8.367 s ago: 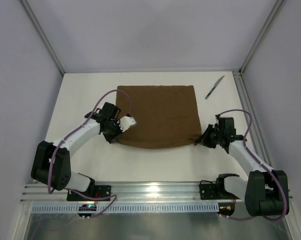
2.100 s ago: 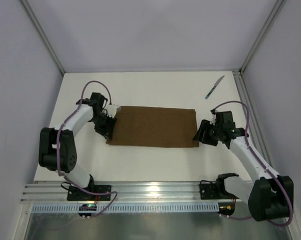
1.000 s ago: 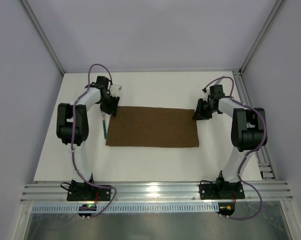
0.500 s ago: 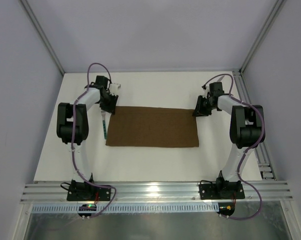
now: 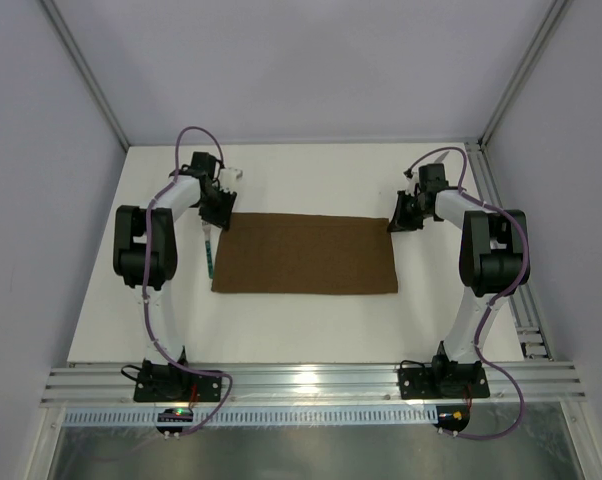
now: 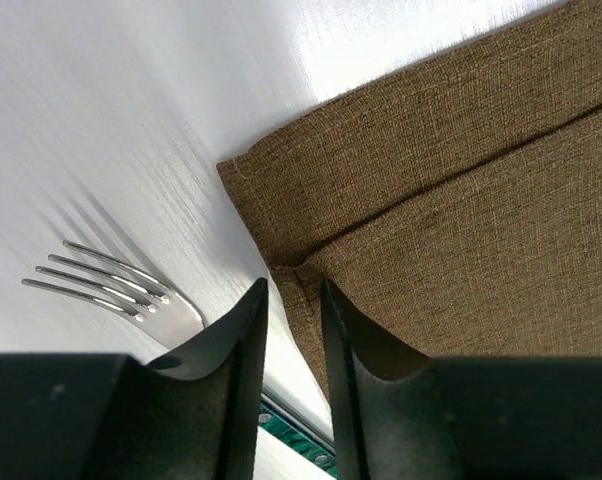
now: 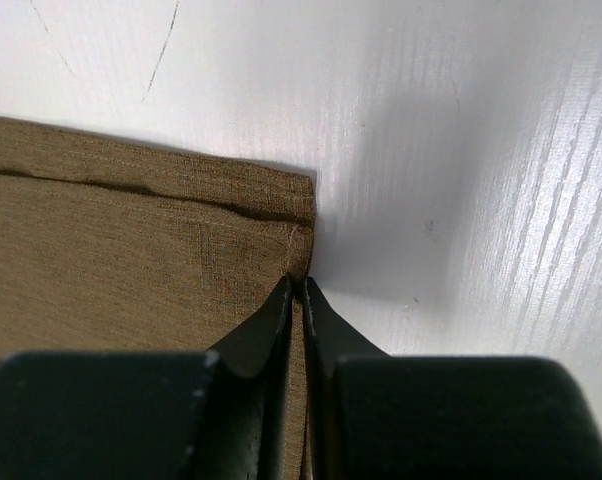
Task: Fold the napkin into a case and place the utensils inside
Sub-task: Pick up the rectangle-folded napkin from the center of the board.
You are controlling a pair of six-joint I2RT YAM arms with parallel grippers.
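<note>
**Bench**: white, flat; it carries all the items below.

**Napkin**: dark brown cloth folded into an oblong, lying flat at mid-bench. Its long axis runs left to right and its short edges face the two arms. The wrist views show two layers, with a strip of the lower layer showing along the far side of the upper one.

**Left arm**: reaches out to the napkin's far-left corner.

**Right arm**: reaches out to the napkin's far-right corner.

**Left claw**: set at the far-left corner. In its wrist view the claw has its jaws a narrow slot apart. The upper layer's left edge runs down into that slot, just below the layer's corner. One finger sits on the fork's side and the other lies over the cloth. It cannot be told whether the cloth is pinched.

**Right claw**: set at the far-right corner. In its wrist view the claw has its jaws drawn to a sliver, closed on the napkin's right edge where the upper layer's corner ends.

**Fork**: lies on the bench just beside the napkin's left short edge. Its long axis runs near to far, with the teal handle nearer the arm bases and the pale tines pointing away. The left wrist view shows four tines flat on the white surface. The neck passes behind the claw's finger, and whether it touches the cloth cannot be told.
</note>
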